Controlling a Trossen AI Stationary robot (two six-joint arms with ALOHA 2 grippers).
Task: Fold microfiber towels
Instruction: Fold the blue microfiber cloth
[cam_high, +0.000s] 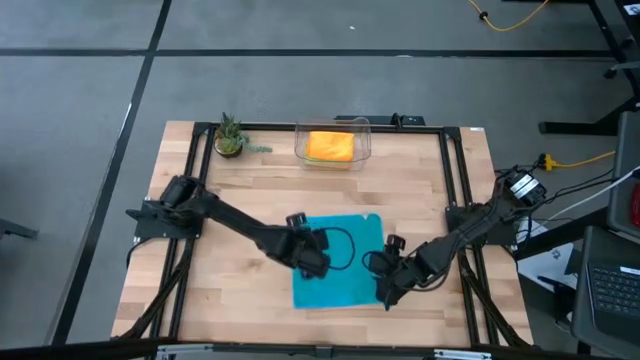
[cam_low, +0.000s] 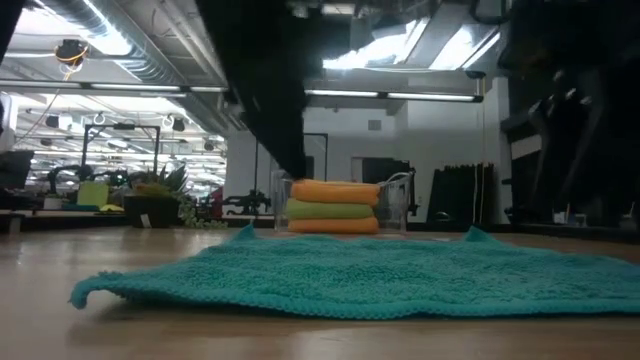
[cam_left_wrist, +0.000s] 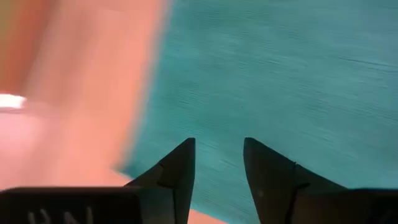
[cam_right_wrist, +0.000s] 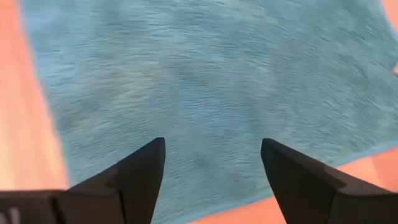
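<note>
The teal towel (cam_high: 338, 265) lies flat on the desk (cam_high: 240, 290). The left tool (cam_left_wrist: 217, 163) and the right tool (cam_right_wrist: 211, 163) hover over it, both open and empty. The cloth looks soft, light and limp, so pinching an edge corner seems best.

Grey floor (cam_high: 300, 60) crossed by dark seams surrounds the wooden table (cam_high: 255, 190). At two o'clock, yellow cable (cam_high: 515, 15) lies loose. Ceiling striplights (cam_low: 395, 92) glow beyond.
</note>
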